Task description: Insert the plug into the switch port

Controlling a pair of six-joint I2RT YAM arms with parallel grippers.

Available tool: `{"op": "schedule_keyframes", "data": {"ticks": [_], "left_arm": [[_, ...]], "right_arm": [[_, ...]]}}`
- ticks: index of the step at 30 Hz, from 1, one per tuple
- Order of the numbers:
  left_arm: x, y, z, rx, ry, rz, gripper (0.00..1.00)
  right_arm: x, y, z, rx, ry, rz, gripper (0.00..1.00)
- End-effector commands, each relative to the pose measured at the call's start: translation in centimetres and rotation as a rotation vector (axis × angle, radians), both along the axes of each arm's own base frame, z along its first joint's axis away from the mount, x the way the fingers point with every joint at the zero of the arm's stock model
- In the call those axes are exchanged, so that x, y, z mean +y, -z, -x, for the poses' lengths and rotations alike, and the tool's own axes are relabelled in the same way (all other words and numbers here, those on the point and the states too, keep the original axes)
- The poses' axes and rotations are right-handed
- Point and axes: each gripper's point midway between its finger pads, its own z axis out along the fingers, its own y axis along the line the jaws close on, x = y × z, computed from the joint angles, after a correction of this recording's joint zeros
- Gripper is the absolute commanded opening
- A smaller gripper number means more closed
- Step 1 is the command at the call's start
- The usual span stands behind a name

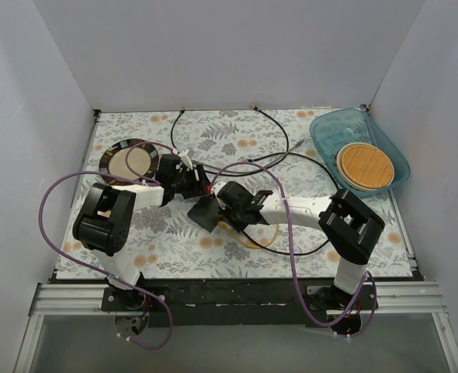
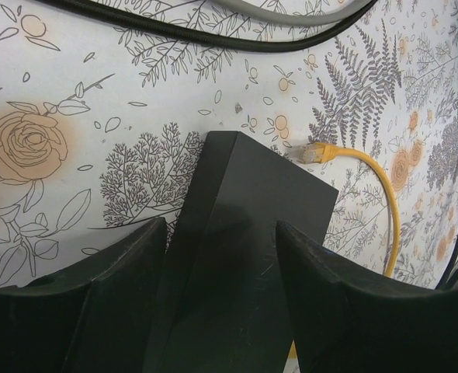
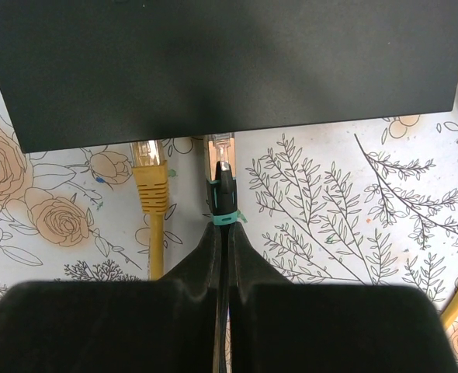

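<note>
The switch (image 2: 237,233), a flat matte-black box, sits tilted between the fingers of my left gripper (image 2: 221,233), which is closing on its two sides. Seen from above, the switch (image 1: 206,211) lies at mid-table between my left gripper (image 1: 196,186) and my right gripper (image 1: 230,203). My right gripper (image 3: 221,229) is shut on a black cable just behind its plug (image 3: 223,183), which has a teal band. The plug's clear tip meets the switch's near edge (image 3: 229,124). The sockets themselves are hidden.
A yellow plug (image 3: 150,167) on its yellow cable (image 1: 252,237) lies just left of the black plug, its tip at the switch edge. A dark-rimmed plate (image 1: 130,159) sits back left. A blue bin (image 1: 392,155) with a round wicker mat stands back right. Black cables (image 1: 275,128) cross the back.
</note>
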Motion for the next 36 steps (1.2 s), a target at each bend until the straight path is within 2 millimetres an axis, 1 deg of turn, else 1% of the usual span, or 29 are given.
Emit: {"op": "schedule_keyframes", "data": {"ticks": [1,9,12,18,23,29,36], "left_arm": [[-0.2,-0.3,-0.1,-0.01,0.012,0.021,0.57],[-0.4,-0.3,0.0,-0.008,0.022,0.031,0.56],[-0.6,-0.2,0.1,-0.004,0.032,0.04,0.52],[-0.7,0.1,0.4,0.013,0.028,0.052,0.51],[-0.6,0.4,0.4,0.028,0.008,0.059,0.51],[-0.9,0.5,0.5,0.054,0.001,0.081,0.52],[-1.1,0.7,0.7,0.076,-0.002,0.101,0.52]], "right_arm": [[1.8,-1.2,-1.0,-0.034,0.006,-0.054,0.01],[2.4,-1.0,-1.0,-0.033,0.009,-0.065,0.01],[2.5,-1.1,-1.2,-0.044,0.023,-0.07,0.01],[3.1,-2.3,-1.8,-0.071,0.044,-0.108,0.01],[3.5,-3.1,-1.8,-0.092,0.049,-0.129,0.01],[3.7,-3.3,-2.0,-0.136,0.065,-0.107,0.01],[3.8,-3.0,-2.4,-0.202,0.097,-0.034,0.01]]}}
